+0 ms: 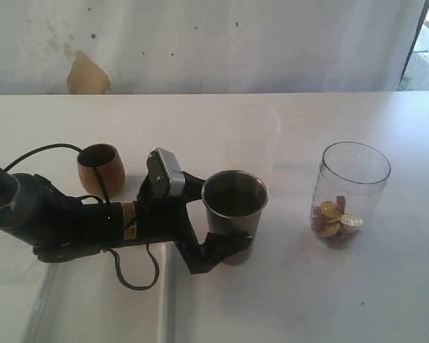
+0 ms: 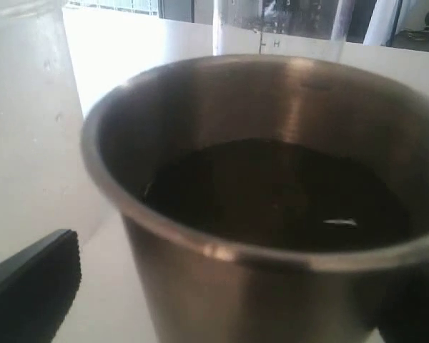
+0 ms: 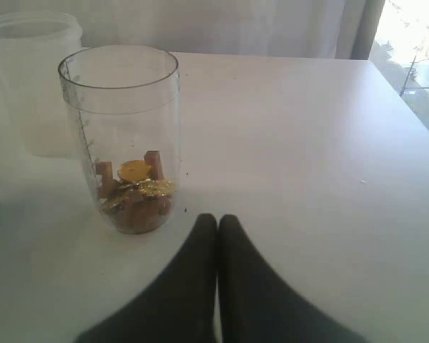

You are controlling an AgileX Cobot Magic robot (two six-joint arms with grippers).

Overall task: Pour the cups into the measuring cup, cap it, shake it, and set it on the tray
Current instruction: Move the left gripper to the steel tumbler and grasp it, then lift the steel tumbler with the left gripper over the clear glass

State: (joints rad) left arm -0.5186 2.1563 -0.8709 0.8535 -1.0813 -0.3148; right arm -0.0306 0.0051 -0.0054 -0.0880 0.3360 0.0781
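Observation:
The steel tumbler (image 1: 234, 204) stands upright mid-table, and its inside looks dark (image 2: 272, 193). My left gripper (image 1: 229, 250) reaches in from the left and is open around the tumbler's lower body. One finger (image 2: 36, 286) shows a gap to the wall. The brown wooden cup (image 1: 100, 168) stands behind the left arm. The clear measuring cup (image 1: 350, 193) stands at the right, holding gold coins and brown pieces (image 3: 136, 189). My right gripper (image 3: 217, 218) is shut on nothing, well away from the measuring cup (image 3: 121, 136). It does not show in the exterior view.
The white tray (image 1: 164, 307) lies at the front left, partly under the left arm. A frosted beaker (image 3: 36, 78) stands near the measuring cup and shows beside the tumbler (image 2: 28, 107). A white wall backs the table.

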